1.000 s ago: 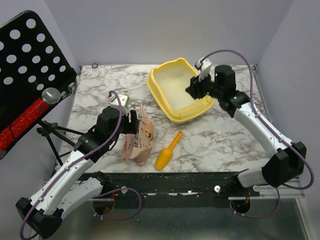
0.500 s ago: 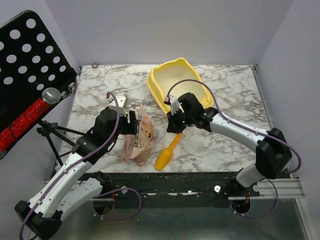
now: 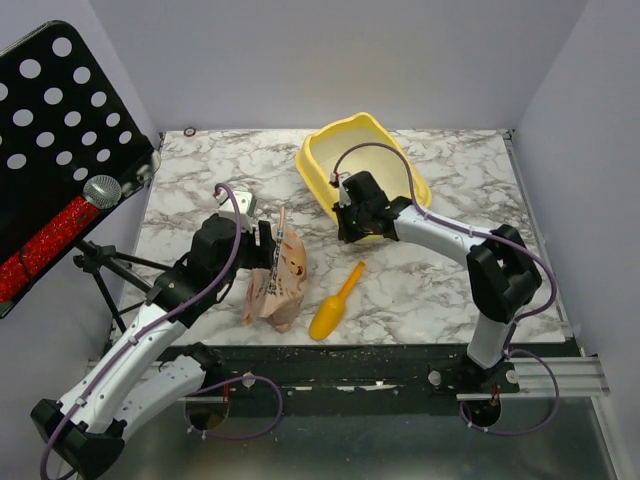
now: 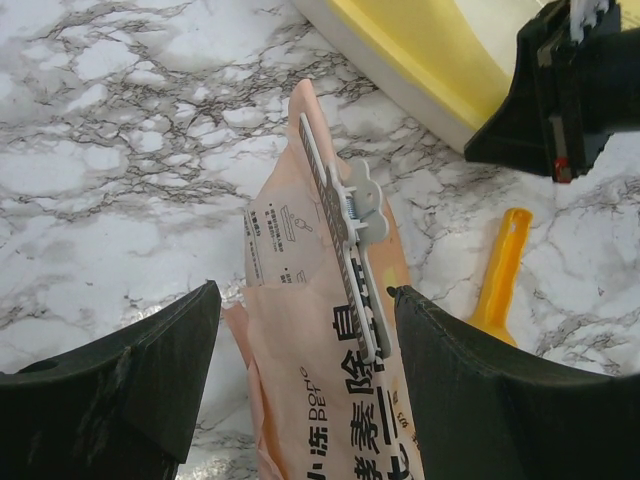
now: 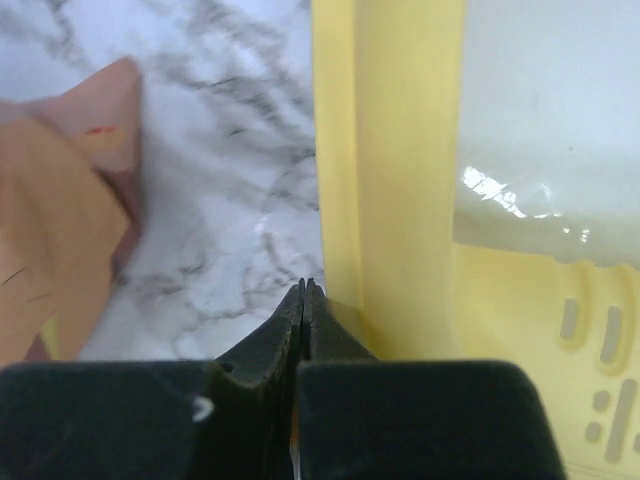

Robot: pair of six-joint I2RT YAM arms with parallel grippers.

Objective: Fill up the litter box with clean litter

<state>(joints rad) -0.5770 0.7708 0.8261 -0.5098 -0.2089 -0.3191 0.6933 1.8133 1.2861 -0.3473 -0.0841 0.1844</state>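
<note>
The pale-yellow litter box [image 3: 312, 170] stands at the back middle of the marble table, its pale inside bare; it also shows in the left wrist view [image 4: 420, 55] and the right wrist view [image 5: 390, 150]. No clean litter shows. My right gripper [image 3: 347, 230] [image 5: 308, 287] is shut and empty, its tips low on the table right beside the box's near-left outer wall. My left gripper [image 3: 272, 243] [image 4: 303, 300] is open, one finger on each side of the tan printed paper bag [image 3: 278, 278] [image 4: 320, 390]. A white clip [image 4: 345, 235] closes the bag's top.
A yellow-orange scoop [image 3: 335, 300] [image 4: 500, 275] lies on the table between the bag and my right arm. A black perforated stand [image 3: 60, 120] with a microphone [image 3: 101, 190] and tripod stands off the table's left edge. Walls close the back and sides.
My right arm swung from the box's far-right rim across to its near-left side and dropped low. The box turned and shifted slightly. My left arm and the bag stayed put.
</note>
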